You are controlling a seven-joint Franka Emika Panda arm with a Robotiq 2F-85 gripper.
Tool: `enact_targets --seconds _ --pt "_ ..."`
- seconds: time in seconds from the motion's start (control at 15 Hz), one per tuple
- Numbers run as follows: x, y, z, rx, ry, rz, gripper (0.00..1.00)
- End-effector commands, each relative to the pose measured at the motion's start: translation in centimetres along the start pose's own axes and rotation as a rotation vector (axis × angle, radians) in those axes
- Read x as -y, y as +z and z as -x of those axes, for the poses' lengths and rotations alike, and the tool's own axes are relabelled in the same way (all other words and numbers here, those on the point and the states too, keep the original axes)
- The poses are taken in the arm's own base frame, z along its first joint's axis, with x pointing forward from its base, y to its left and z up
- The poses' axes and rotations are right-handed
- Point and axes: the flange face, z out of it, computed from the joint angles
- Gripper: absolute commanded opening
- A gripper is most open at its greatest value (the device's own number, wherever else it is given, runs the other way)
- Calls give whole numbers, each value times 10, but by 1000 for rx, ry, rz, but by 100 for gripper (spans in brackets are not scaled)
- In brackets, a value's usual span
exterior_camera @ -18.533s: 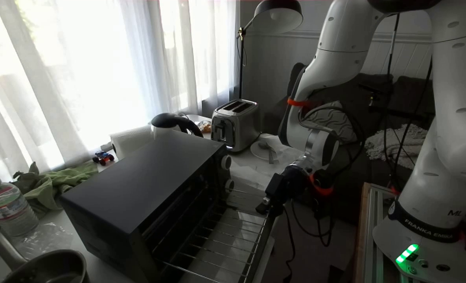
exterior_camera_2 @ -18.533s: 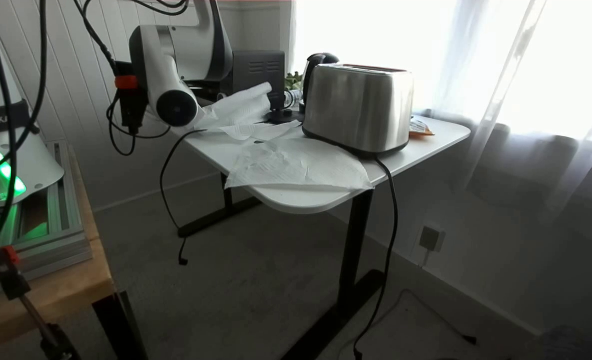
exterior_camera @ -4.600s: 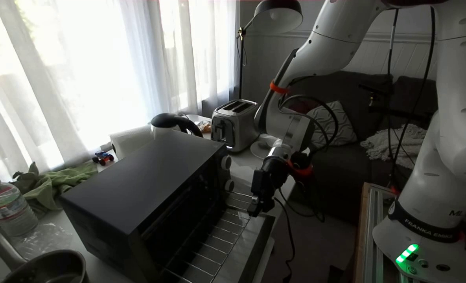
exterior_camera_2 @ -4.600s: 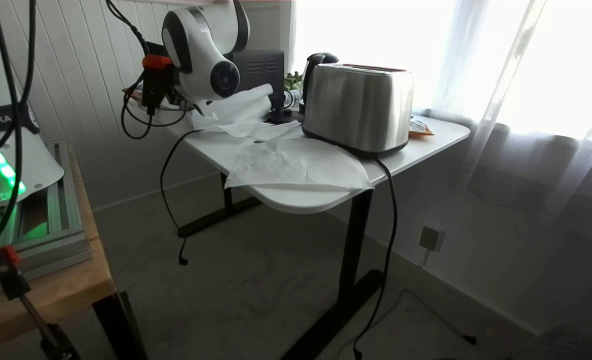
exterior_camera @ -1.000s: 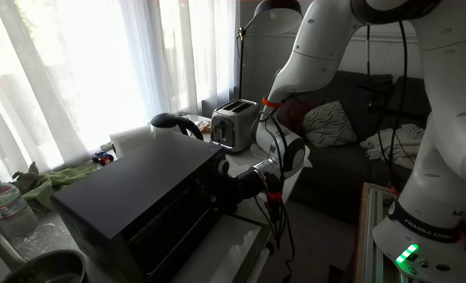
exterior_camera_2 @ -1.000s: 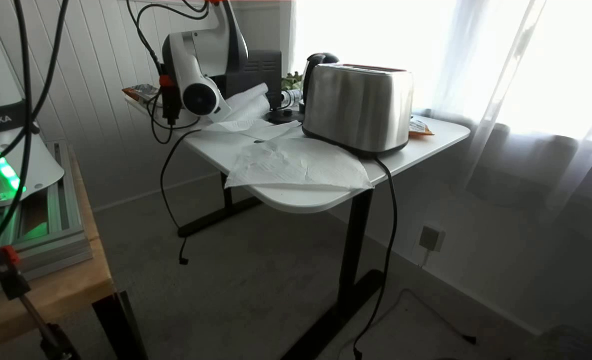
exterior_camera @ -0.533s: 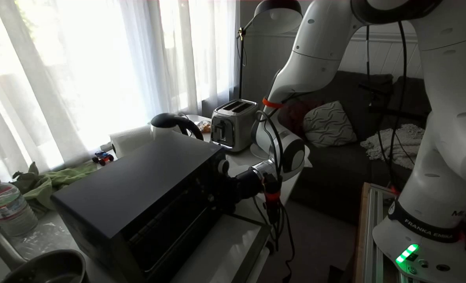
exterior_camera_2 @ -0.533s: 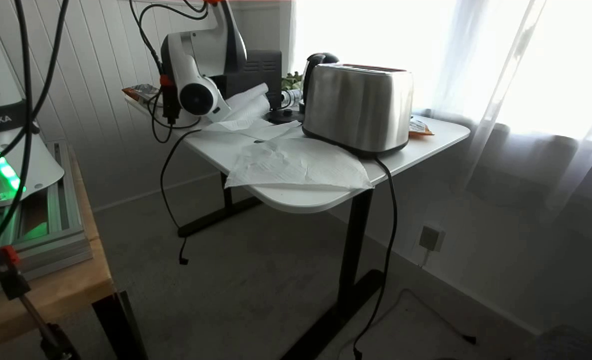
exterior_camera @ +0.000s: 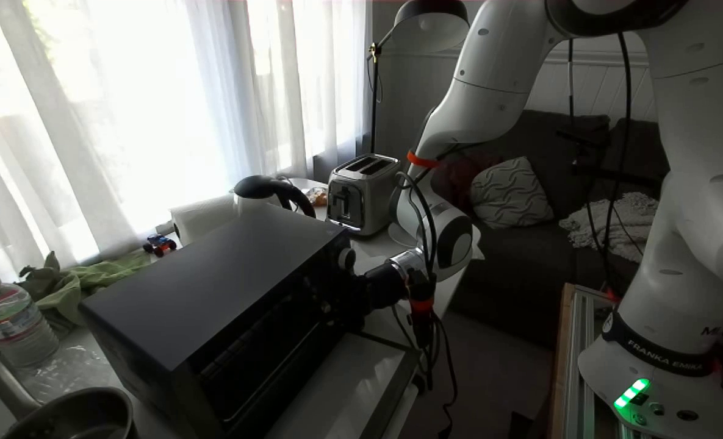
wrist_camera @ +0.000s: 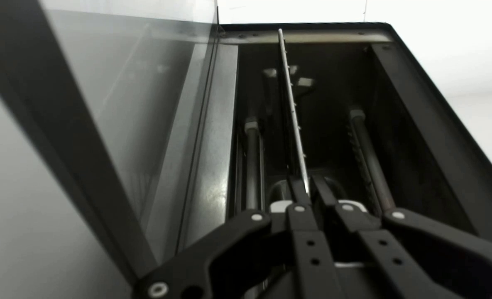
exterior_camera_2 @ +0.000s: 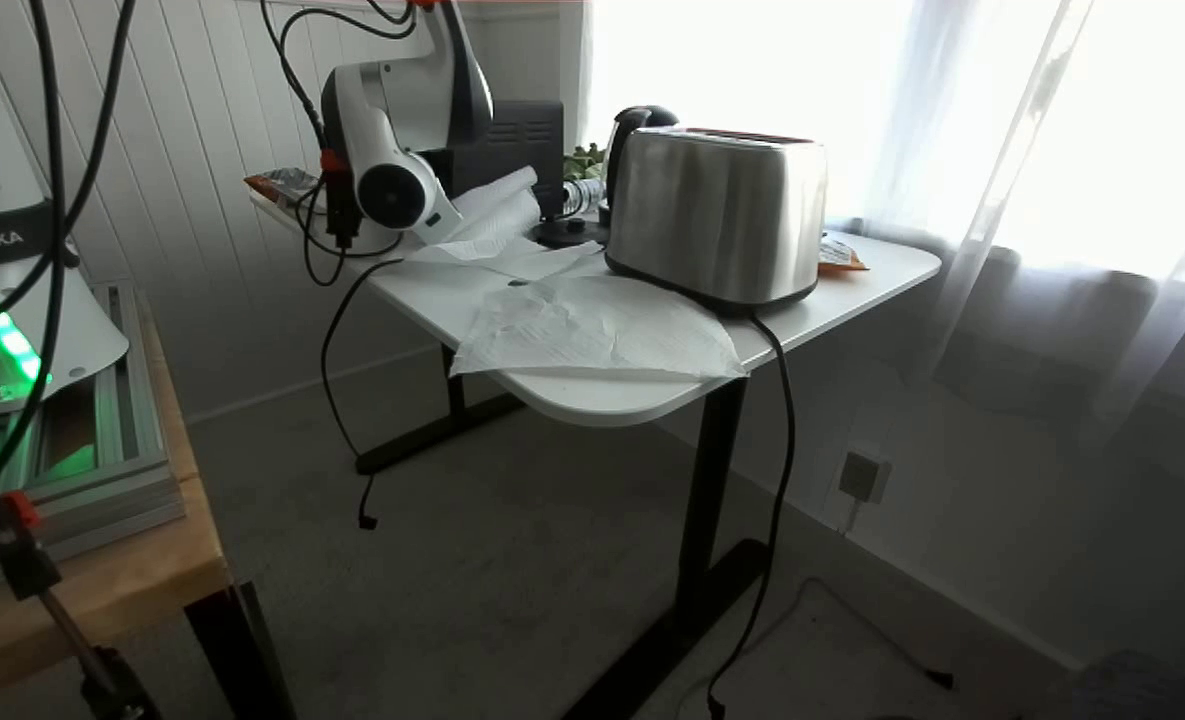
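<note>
Now black gripper (wrist_camera: 307,182), jaws together at one silvery wire rack (wrist_camera: 291,99), hold unclear; two cylindrical rods (wrist_camera: 253,166) in boxy dark-grey oven (exterior_camera: 221,268).

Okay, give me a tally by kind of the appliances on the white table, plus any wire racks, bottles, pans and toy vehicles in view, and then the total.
Appliances: 3 (toaster oven, toaster, kettle)
Wire rack: 1
Water bottle: 1
Pan: 1
Toy truck: 1
Total: 7
</note>
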Motion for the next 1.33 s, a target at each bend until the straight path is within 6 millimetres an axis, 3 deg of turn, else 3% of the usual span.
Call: enact_targets --seconds 0.0,0.2,0.33,0.73,1.0,1.27 --pt "22 31 -4 14 -37 -28 3" --pt "25 31 -6 8 -40 -38 4" --pt "25 30 -6 11 -36 -38 35" --pt "38 34 -4 50 -43 -21 74" --pt "51 14 -5 91 -107 42 100" --pt "62 -11 -10 145 -150 106 100"
